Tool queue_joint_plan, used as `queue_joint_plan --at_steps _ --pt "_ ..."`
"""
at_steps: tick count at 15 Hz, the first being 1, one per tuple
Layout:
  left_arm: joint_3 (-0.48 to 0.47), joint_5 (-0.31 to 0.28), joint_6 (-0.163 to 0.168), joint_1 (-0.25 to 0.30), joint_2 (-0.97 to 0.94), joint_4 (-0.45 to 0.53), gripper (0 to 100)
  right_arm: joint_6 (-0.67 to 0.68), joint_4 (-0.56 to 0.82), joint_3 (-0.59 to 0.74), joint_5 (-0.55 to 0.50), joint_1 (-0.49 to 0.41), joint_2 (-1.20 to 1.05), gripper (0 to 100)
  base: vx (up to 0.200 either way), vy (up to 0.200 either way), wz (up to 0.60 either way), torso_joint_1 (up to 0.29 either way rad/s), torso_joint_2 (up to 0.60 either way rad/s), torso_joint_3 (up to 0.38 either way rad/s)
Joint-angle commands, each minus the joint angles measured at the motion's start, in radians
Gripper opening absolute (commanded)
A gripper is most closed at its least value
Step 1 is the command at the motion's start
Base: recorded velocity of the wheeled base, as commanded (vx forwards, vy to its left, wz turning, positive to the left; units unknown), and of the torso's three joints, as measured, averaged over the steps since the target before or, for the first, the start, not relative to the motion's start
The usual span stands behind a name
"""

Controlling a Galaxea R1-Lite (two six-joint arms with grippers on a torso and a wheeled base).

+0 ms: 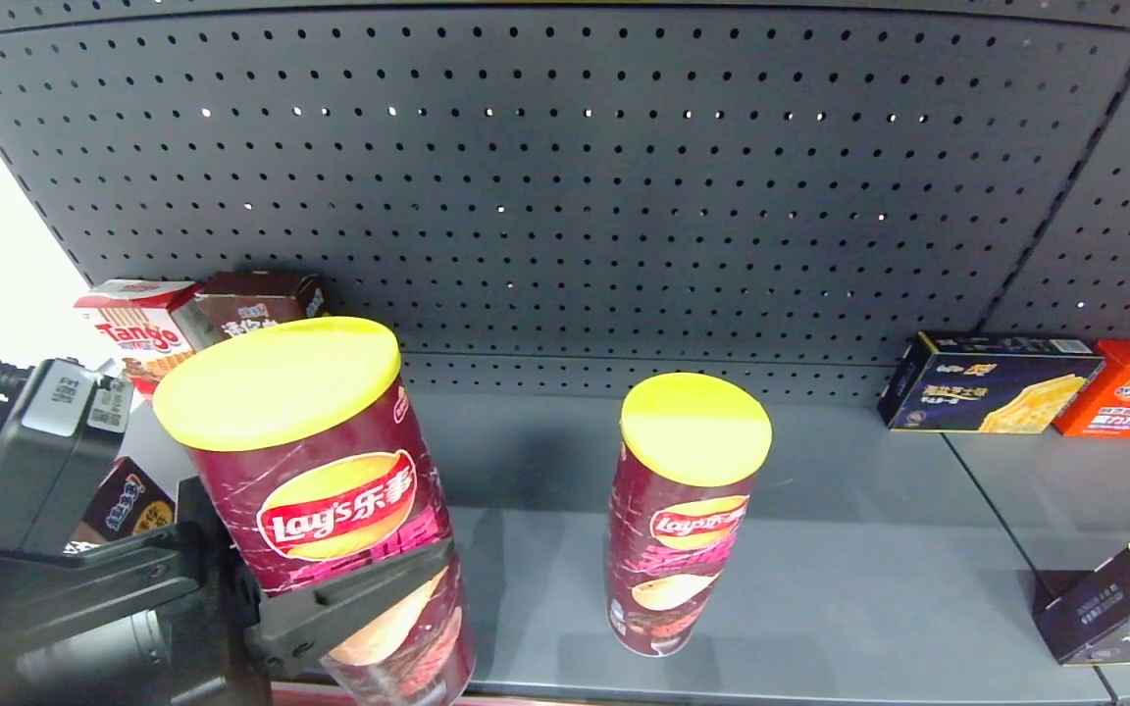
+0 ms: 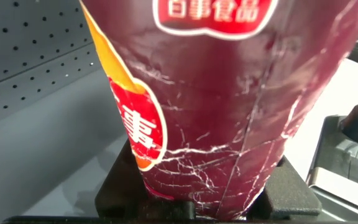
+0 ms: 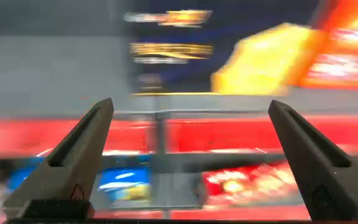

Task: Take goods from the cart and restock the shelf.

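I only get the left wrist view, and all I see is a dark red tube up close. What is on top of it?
Observer: A yellow lid. It is a chip can, leaning slightly.
Operator: Is there another one like it?
Observer: Yes. A second can stands upright on the shelf, to the robot's right of the held one and not touching it.
Operator: What is the other arm doing?
Observer: The right end effector is open and holds nothing.

Maroon yellow-lidded chip can at shelf front edge, matching can upright mid-shelf
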Motion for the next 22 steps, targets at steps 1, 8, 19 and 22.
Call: queue_joint_plan --at_steps 1,8,19,22 --pt "-0.006 -0.012 0.000 -0.001 0.003 0.000 0 0.035 0.038 0.002 0.078 -0.002 0.007 100 0.000 0.000 0.00 0.000 0.00 0.000" --pt "-0.212 -0.012 -0.003 0.079 0.050 0.087 0 0.015 0.061 0.000 0.086 0.000 0.007 100 0.000 0.000 0.00 0.000 0.00 0.000" --pt "-0.367 -0.033 0.025 0.128 0.336 -0.023 0 0.015 0.061 0.000 0.086 0.000 0.007 100 0.000 0.000 0.00 0.000 0.00 0.000" --pt "-0.408 -0.045 0.098 0.119 0.465 -0.085 0 0.015 0.061 0.000 0.086 0.000 0.007 100 0.000 0.000 0.00 0.000 0.00 0.000"
